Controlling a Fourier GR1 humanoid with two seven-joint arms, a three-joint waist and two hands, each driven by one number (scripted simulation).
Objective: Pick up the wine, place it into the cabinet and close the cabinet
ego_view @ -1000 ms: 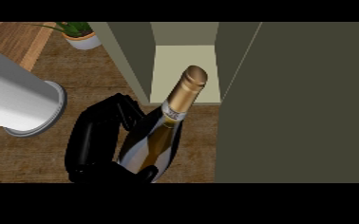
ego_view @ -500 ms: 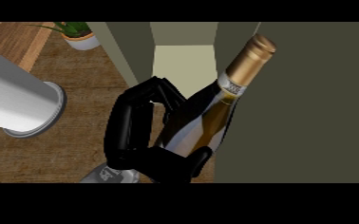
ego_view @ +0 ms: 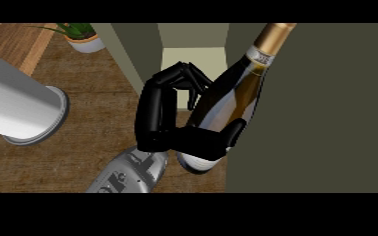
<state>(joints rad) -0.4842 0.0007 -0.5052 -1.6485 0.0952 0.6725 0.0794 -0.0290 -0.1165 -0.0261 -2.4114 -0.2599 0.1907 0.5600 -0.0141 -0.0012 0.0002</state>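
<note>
Head view, steeply down. At the right, filling most of that side, a dark olive cabinet door (ego_view: 310, 110), standing open. Across the left and bottom, the wooden desk (ego_view: 88, 80), brown with darker grain. On the desk at the far left, a large grey cylinder (ego_view: 22, 110), cut off by the view's edge. At the top centre, the cabinet (ego_view: 136, 50), with a pale interior showing between its side wall and the open door.

Next in size, the wine (ego_view: 236, 95): a dark glass bottle held off the desk, tilted with its neck up and to the right. Sits in front of the cabinet's opening, its right side overlapping the edge of the door. Wears a gold foil cap (ego_view: 275, 35) at the top. Cannot tell whether any part has passed into the cabinet.

On the bottle's left side, the left hand (ego_view: 159, 115), black, wrapped round the lower body of the wine: fingers curled against the glass higher up, thumb hooked across the bottle near its base. Below it, a grey forearm (ego_view: 129, 172) coming in from the lower edge.

In the top left corner, a small potted plant (ego_view: 83, 37), well apart from the hand.
</note>
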